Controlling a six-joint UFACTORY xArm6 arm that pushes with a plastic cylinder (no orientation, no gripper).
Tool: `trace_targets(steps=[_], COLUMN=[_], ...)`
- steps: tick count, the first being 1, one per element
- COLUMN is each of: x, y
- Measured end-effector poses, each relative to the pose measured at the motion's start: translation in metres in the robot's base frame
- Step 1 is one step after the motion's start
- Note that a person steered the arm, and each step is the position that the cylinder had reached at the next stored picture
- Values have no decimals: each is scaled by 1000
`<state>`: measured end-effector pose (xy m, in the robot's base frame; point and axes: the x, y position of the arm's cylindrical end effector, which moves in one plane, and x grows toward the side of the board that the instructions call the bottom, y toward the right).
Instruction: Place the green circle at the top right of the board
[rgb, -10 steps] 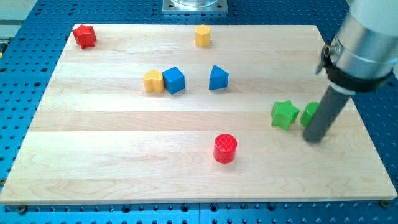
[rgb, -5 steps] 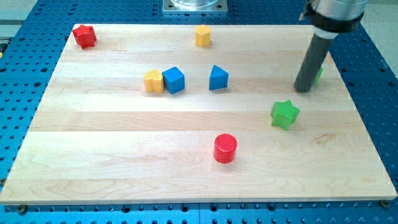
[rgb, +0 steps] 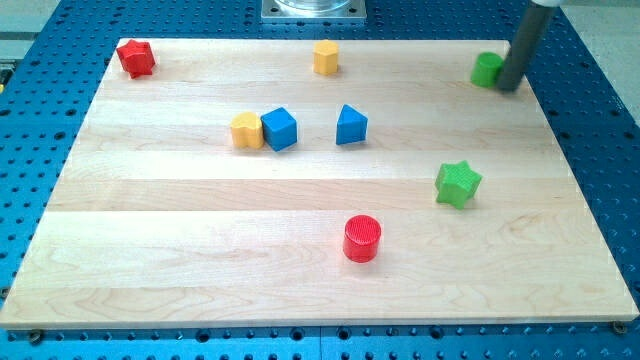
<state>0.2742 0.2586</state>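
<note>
In the camera view, the green circle (rgb: 487, 69) sits close to the top right corner of the table (rgb: 300, 250), and my tip (rgb: 510, 87) rests against its right side, at the table's right edge. No pincer exists on this arm, only the rod, so there is no open or closed state to tell. The circle looks essentially placed; to finish well I judge any last nudge should be short and slow, since the top and right edges are near and a hard push could send it off. The green star (rgb: 458, 184) lies well apart below, the yellow block (rgb: 326, 57) well apart to the left, leaving free space around the circle.
</note>
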Motion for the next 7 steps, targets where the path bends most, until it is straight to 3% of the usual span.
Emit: trace_targets(steps=[1, 4, 6, 7], x=[-42, 29, -7, 9], y=[-5, -38, -50, -55])
